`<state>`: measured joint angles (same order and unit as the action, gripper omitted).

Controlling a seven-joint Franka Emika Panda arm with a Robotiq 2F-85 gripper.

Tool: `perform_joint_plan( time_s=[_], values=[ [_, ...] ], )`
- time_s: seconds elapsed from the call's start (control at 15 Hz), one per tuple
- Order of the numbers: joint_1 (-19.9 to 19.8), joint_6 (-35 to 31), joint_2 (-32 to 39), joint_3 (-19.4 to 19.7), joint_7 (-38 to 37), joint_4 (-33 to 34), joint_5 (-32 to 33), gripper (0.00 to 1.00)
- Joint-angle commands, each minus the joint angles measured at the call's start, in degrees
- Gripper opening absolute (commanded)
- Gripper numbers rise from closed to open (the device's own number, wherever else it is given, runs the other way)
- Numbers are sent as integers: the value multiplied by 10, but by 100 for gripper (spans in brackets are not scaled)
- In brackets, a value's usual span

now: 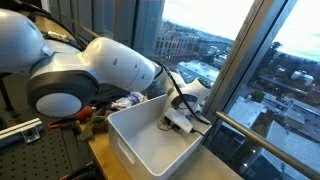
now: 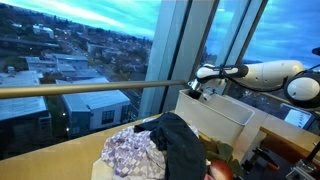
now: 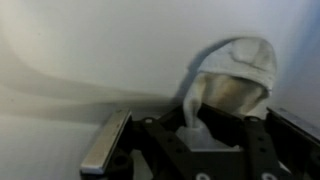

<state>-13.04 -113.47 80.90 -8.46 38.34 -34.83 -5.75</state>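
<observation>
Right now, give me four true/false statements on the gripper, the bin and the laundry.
1. The gripper is down inside the white bin. True.
2. The cloth at the gripper is black. False: the white cloth lies right at the fingers in the wrist view.
3. A pile of clothes lies outside the bin. True.
4. The room has no windows. False: tall windows look out over a city.

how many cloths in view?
3: white cloth at the gripper, in the bin; patterned cloth and dark cloth piled beside the bin. More may be hidden.
</observation>
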Motion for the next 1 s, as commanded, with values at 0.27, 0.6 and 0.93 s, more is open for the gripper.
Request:
perform_joint_plan(
  time_s=[0.27, 0.6, 0.93],
  values=[
    [13, 5, -62, 33, -20, -24, 33, 0],
    [83, -5, -127, 76, -87, -30, 100, 0],
    [195, 0, -166, 118, -188, -27, 169, 0]
  ],
)
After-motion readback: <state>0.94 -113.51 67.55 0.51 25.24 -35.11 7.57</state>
